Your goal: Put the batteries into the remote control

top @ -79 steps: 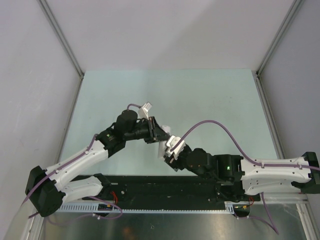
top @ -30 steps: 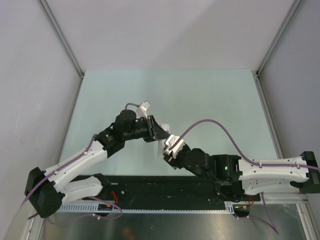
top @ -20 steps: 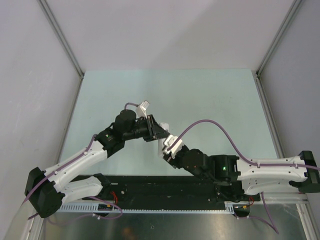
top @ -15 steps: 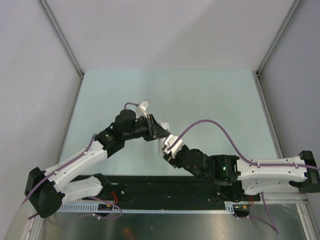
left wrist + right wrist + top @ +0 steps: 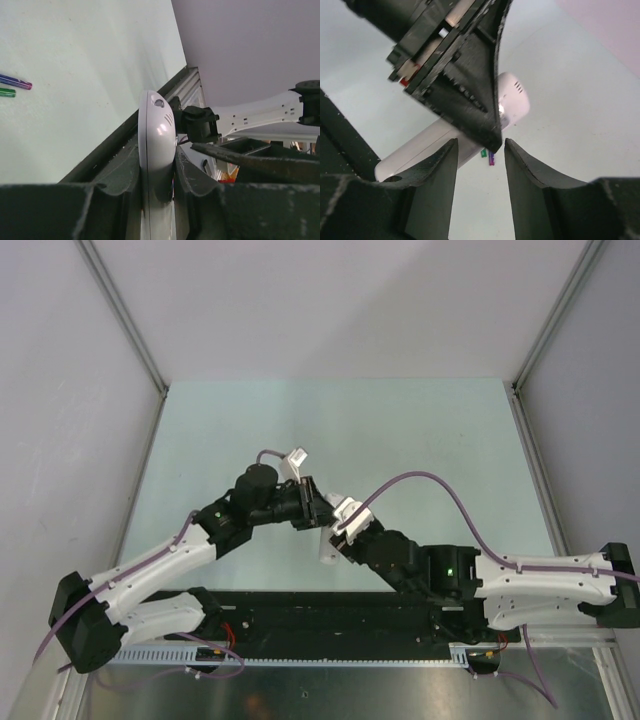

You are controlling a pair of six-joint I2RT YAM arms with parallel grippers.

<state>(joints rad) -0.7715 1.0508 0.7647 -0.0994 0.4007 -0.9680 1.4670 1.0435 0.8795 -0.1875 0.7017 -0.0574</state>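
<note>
My left gripper is shut on the white remote control, gripping it edgewise between both fingers above the table. The remote's lower end shows in the top view, and its body lies behind the left finger in the right wrist view. My right gripper is open and empty, right against the left gripper, whose black fingertip reaches between my right fingers. The purple battery and green battery lie side by side on the table. They also show small below the remote, green and purple.
The pale green table is bounded by grey walls on three sides. A black strip with the arm bases runs along the near edge. The right arm's purple cable arcs over the table.
My right gripper has moved up and forward until it sits close against the left gripper and the remote. The left gripper has barely moved, still holding the remote.
</note>
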